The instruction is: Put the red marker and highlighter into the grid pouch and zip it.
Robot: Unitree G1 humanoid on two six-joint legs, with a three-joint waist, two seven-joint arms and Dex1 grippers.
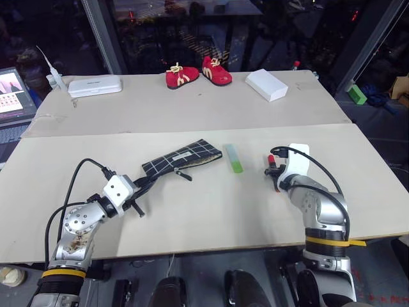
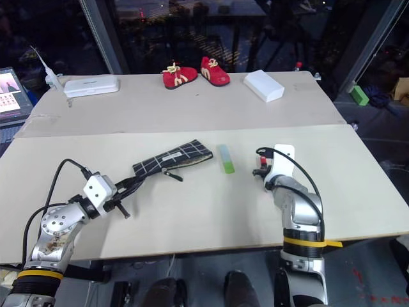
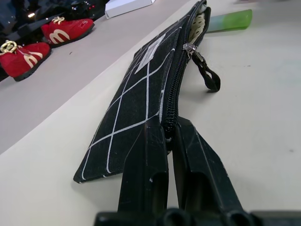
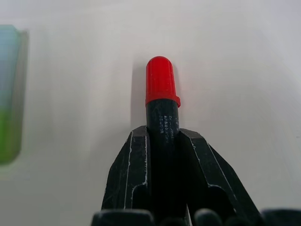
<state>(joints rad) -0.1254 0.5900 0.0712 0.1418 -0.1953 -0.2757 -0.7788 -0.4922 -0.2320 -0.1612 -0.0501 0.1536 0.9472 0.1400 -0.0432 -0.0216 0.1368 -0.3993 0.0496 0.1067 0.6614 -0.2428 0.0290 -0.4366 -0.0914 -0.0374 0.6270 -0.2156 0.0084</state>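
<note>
Pinching the near left end of the grid pouch, the left gripper has its two black fingers pressed together on the edge with the zipper. The pouch is held tilted over the beige table, a little left of the middle, and its far right end is partly unzipped (a pale lining shows inside the gap). Its black pull cord sticks out above the table, on the near side of the pouch.

Just beside the pouch's right end, but apart from it, lies the highlighter, with its green end toward the near side.

On the right, the right gripper is closed on the dark body of the red marker; the red cap points away past the fingertips, close over the table.

At the far side of the table stand a pair of red baby shoes, a white box to their right and a flat white case to their left.
</note>
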